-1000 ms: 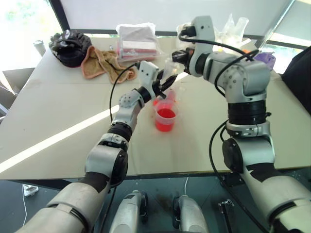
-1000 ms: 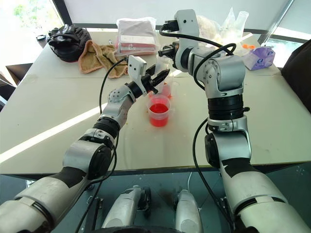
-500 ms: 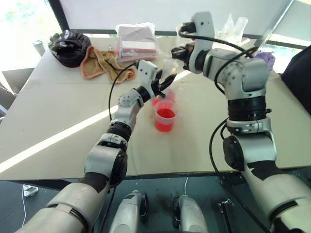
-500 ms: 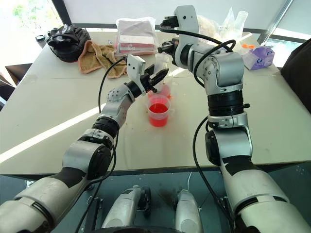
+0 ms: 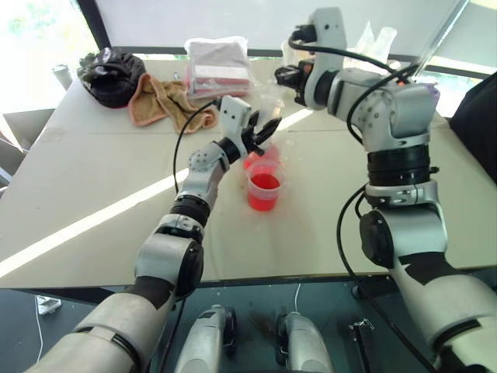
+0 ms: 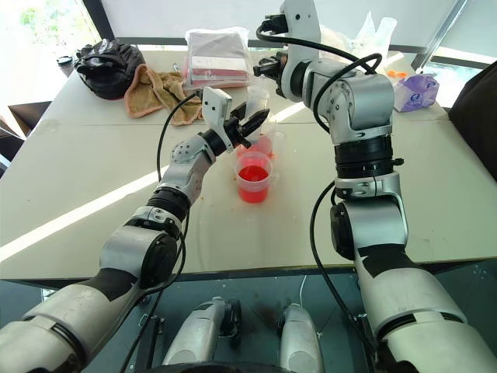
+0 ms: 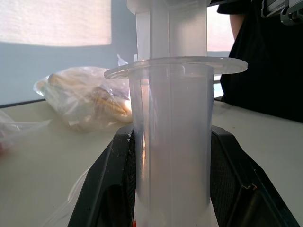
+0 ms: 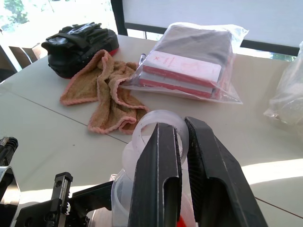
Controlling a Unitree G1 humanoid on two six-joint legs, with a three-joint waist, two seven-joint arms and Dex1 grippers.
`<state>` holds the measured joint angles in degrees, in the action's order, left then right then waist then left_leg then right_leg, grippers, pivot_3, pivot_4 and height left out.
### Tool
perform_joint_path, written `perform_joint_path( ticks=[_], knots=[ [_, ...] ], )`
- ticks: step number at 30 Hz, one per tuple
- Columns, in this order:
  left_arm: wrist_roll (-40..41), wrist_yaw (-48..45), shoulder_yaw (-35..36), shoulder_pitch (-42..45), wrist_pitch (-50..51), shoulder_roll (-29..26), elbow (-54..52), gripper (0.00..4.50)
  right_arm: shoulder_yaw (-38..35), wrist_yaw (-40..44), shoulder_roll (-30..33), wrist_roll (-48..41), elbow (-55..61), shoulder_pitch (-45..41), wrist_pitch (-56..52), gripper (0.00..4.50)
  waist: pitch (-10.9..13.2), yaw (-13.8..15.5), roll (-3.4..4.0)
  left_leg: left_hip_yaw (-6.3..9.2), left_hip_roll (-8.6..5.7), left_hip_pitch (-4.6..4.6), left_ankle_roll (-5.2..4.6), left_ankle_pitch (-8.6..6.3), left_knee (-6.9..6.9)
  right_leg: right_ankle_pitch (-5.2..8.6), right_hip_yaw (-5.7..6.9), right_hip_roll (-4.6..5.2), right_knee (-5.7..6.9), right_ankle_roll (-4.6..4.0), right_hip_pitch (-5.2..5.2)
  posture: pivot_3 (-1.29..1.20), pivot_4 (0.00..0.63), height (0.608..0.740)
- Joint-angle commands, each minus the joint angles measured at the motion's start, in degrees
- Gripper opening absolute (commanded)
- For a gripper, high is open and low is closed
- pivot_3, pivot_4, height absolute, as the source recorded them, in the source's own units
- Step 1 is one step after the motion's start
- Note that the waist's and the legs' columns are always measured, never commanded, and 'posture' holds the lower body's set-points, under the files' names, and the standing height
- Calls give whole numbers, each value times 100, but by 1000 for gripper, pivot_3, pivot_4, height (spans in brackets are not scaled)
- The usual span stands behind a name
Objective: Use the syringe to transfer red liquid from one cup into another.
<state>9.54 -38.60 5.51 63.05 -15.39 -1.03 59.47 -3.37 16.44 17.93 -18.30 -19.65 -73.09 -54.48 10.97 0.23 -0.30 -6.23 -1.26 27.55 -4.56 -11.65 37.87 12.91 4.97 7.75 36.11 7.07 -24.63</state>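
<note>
The clear syringe (image 7: 170, 142) stands upright over the two cups, with my left gripper (image 5: 261, 134) shut on its barrel. The black fingers (image 7: 106, 189) press on both sides of the barrel. My right gripper (image 8: 182, 125) reaches in from above and is shut on the pale plunger top (image 8: 158, 126). The nearer cup (image 5: 264, 188) holds red liquid (image 6: 252, 173). The farther cup (image 6: 265, 144) stands right behind it, under the syringe, and also shows red. The syringe tip is hidden behind my left gripper.
A tan towel (image 5: 159, 101) and a black bag (image 5: 112, 74) lie at the back left of the table (image 5: 93, 179). A plastic-wrapped packet (image 5: 221, 70) and clear bags (image 5: 373, 47) sit at the back. A purple item (image 6: 415, 89) lies far right.
My right forearm has lifted a little while its gripper keeps hold of the plunger. The left arm, syringe barrel and cups have stayed put.
</note>
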Motion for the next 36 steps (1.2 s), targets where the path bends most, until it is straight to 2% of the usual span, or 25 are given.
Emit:
perform_joint_path(
  ticks=[1, 5, 8, 12, 16, 24, 28, 36],
  knots=[
    [-93, -168, -133, -245, 97, 84, 138, 1434, -294, -120, 318, 165, 321, -582, 548, 55, 0, 0, 0, 0, 0, 0, 0, 0, 0, 0, 0, 0, 0, 0, 0, 0, 150, 740],
    [-87, -155, -127, -224, 96, 91, 130, 1434, -300, -64, 285, 78, 399, -510, 396, 55, 0, 2, 0, 0, 0, 0, 1, 0, 0, 0, 0, 1, 0, 0, -1, 0, 150, 740],
    [-55, -149, -102, -195, 95, 87, 85, 1434, -337, 34, 225, -143, 539, -376, -91, 1126, 0, 9, 0, 0, 0, 0, 1, 0, 0, 0, 0, 1, 0, 0, 0, 0, 150, 740],
    [-14, -127, -66, -148, 89, 63, 44, 1434, -400, -25, 202, -251, 701, -245, -634, 3122, 0, 6, 0, 1, 0, 0, 1, -1, 0, 0, 0, 3, -1, 0, 0, 0, 150, 740],
    [3, -66, -38, -106, 84, 45, 41, 1434, -604, -33, 246, -363, 895, -168, -997, 3122, 0, 8, 0, 1, 0, 0, 2, -1, -2, 0, -1, 4, -1, 0, -1, 0, 150, 740],
    [10, 2, -32, -94, 74, 65, 11, 1434, -731, 485, 896, -825, 1784, 122, -1862, 3122, 0, 35, 0, 1, -1, 0, 1, -2, -2, 0, -1, 7, -4, 0, -1, 0, 150, 740],
    [90, 48, 35, -26, 65, 68, -76, 1434, -1068, 699, 1155, -1192, 2076, 107, -2241, 3122, 0, 40, 0, 1, -1, 0, -1, -3, -3, 0, 0, 10, -6, 0, -1, 0, 150, 740],
    [681, 148, 290, 86, 517, 197, -1416, 1434, -1334, 608, 1105, -1484, 2476, 479, -2542, 3122, 0, 41, -1, 1, 0, 9, -3, -4, -3, 0, -1, 13, -8, 0, -7, 0, 150, 740]
  ],
)
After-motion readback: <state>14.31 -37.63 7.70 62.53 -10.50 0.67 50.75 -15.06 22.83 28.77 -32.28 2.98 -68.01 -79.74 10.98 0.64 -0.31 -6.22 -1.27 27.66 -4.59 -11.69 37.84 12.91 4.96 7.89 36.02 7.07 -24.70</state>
